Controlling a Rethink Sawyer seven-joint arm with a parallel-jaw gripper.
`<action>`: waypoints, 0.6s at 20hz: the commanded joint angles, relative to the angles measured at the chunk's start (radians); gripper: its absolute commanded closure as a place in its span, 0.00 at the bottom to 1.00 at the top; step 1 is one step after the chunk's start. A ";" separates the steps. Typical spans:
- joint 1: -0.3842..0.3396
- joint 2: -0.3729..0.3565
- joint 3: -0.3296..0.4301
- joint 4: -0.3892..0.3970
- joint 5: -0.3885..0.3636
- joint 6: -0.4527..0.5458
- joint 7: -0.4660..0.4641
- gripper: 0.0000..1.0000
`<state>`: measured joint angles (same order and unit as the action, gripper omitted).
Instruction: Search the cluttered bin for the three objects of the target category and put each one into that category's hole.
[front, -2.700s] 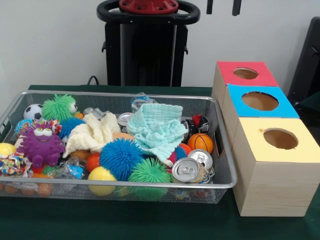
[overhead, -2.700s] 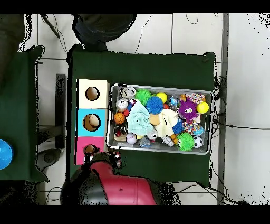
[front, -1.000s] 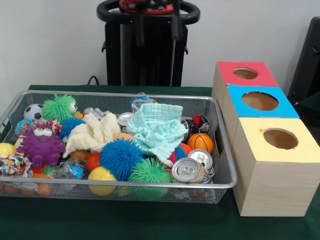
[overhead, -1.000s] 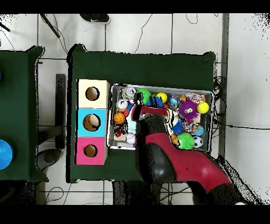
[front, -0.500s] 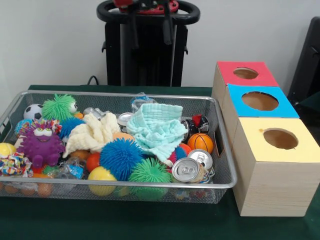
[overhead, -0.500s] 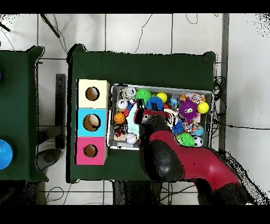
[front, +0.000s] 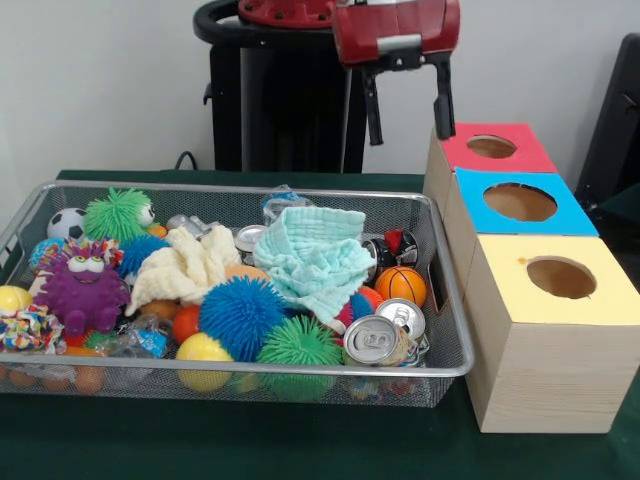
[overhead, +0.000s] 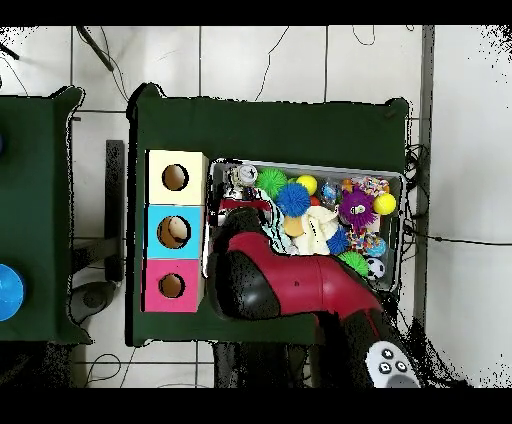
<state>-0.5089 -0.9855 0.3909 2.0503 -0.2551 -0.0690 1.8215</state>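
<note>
Cans (front: 372, 339) wait in the bin (front: 440, 300).
Below the gripper (front: 406, 105), hovering empty, fingers apart, ready to search.

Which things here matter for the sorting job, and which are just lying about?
Job:
- gripper, open
- wire bin
- red box, blue box, yellow box
- cans, balls, cloths; the target category cannot be told

Lying about:
- side table
- blue disc on it
</note>
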 joint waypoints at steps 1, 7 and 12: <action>-0.064 0.160 -0.105 -0.132 -0.067 0.034 0.032 0.00; -0.304 0.173 0.185 -0.068 -0.006 0.209 0.015 0.00; -0.396 0.144 0.310 -0.066 0.022 0.348 -0.055 0.00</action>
<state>-0.8525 -0.8584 0.5490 2.0131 -0.2637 0.0900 1.8215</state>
